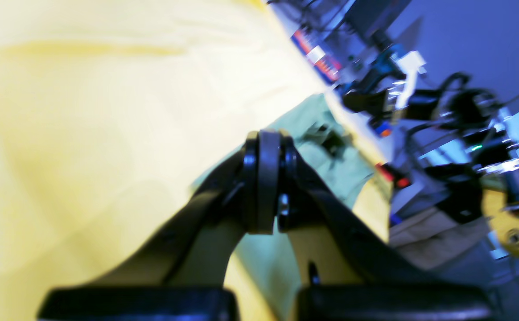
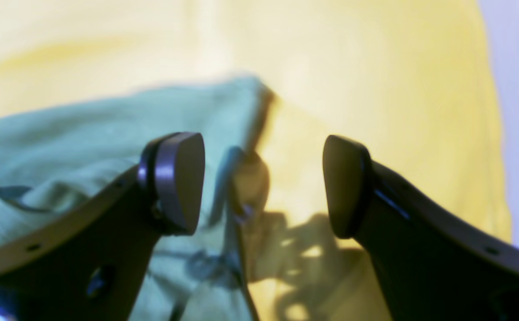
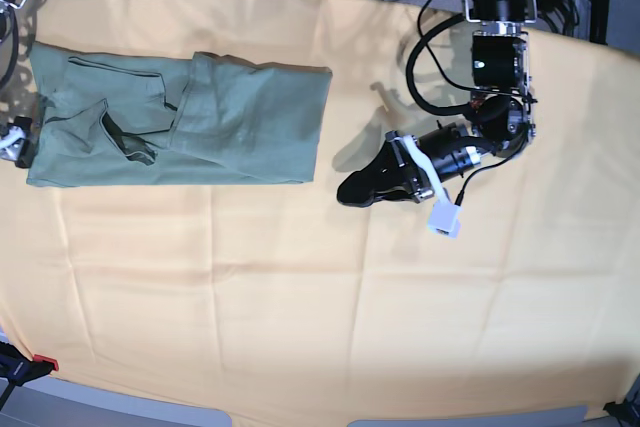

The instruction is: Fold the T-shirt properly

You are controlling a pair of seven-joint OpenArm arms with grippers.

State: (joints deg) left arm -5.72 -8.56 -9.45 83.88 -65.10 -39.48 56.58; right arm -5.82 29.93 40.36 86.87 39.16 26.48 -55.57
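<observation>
Your T-shirt (image 3: 190, 122) lies on the yellow cloth (image 3: 320, 287) at the far left of the base view, spread flat in a long band with one sleeve folded in over the body and its right edge ending near the cloth's middle.

Your left gripper (image 3: 352, 190) sits out over bare cloth to the right of the shirt, apart from it, pointing toward it. In the left wrist view the gripper (image 1: 266, 178) has its jaws pressed together with nothing between them; the green shirt (image 1: 331, 156) shows beyond the tips, blurred.

Your right arm is all but out of the base view; only a small piece of hardware shows at the left edge by the shirt's end. In the right wrist view the right gripper (image 2: 264, 183) stands wide, the pads well apart and holding nothing. Below it the shirt (image 2: 85, 133) fills the left half, its edge running down between the fingers, with cloth (image 2: 375, 89) on the right. That view is blurred, so you cannot tell whether the tips touch the fabric
</observation>
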